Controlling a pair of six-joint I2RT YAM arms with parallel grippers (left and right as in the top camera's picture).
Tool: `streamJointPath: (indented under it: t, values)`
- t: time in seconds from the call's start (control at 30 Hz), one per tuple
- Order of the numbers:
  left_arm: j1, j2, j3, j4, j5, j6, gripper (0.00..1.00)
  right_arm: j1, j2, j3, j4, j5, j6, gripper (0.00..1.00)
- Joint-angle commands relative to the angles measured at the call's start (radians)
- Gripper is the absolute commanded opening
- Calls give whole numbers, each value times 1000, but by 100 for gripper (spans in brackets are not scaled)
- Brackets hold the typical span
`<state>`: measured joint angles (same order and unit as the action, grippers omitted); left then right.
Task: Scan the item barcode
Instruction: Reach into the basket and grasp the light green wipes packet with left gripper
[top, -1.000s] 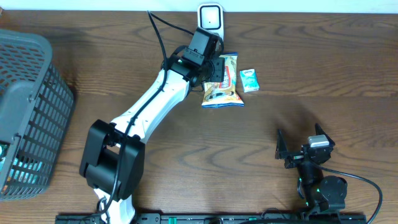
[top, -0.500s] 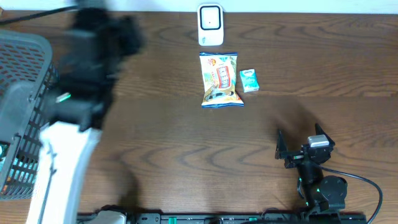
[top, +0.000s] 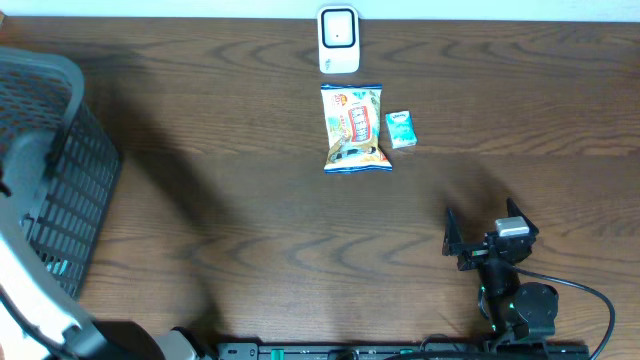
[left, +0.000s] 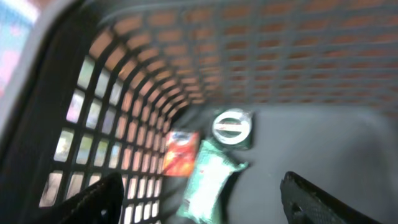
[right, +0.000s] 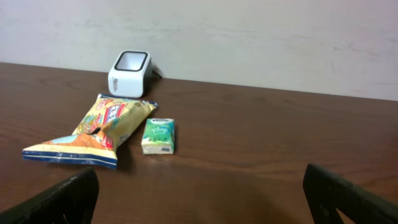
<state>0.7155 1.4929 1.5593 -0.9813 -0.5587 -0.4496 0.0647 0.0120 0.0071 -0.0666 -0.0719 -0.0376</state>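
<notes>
Left wrist view alone shows basket (left: 280, 56) interior, blurred: red packet (left: 179, 152), green packet (left: 208, 180), round lidded tub (left: 232, 126), all ahead of left claw (left: 205, 199). Its fingers are spread wide, gripping nothing. Right claw (right: 205, 199) is fully spread, empty. A second ago left arm stretched over snack bag (top: 355, 128) beside scanner (top: 338, 40); now gone from there. Snack bag lies flat on worktop (top: 250, 220), ahead-left of right claw, long axis toward scanner, blue-edged end nearest claw.
</notes>
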Motion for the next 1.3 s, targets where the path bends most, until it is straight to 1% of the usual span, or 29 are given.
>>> streamJointPath:
  t: [0.0,0.17,0.27,0.4,0.5,0.53,0.67,0.9,1.0,1.07,1.1,1.13,1.17,1.2,1.27]
  values:
    - [86,117,-7,-74,40,-91,80,-5,-5,-2,-5,-2,-9,99]
    - [122,260,-7,-138,109,-86,80,-5,-5,-2,-4,-2,-8,99]
    - [119,342,-7,-136,190,-43,80,-5,-5,-2,-4,-2,-8,99]
    - [116,405,-7,-119,280,18,81,-5,-5,-2,-4,-2,-8,99]
    - [117,442,-12,-121,283,49,81,-5,-5,-2,-4,-2,-8,99]
    - [120,452,-18,-121,281,49,85,-5,-5,-2,-5,-2,-8,99]
    - [140,483,-51,-113,277,45,91,-5,-5,-2,-4,-2,-8,99]
    - [178,515,-83,-111,269,46,92,-5,-5,-2,-4,-2,-8,99]
    - [184,527,-114,-101,263,45,91,-5,-5,-2,-5,-2,-8,99]
    - [184,527,-138,-79,259,45,72,-5,-5,-2,-4,-2,-8,99]
    - [184,527,-138,-80,258,46,66,-5,-5,-2,-4,-2,-8,99]
    - [184,527,-138,-80,258,47,53,-5,-5,-2,-4,-2,-8,99]
    - [184,525,-138,-80,258,46,47,-5,-5,-2,-4,-2,-8,99]
    - [184,523,-138,-80,258,45,46,-5,-5,-2,-5,-2,-8,99]
    - [183,519,-133,-79,259,45,33,-5,-5,-2,-5,-2,-8,99]
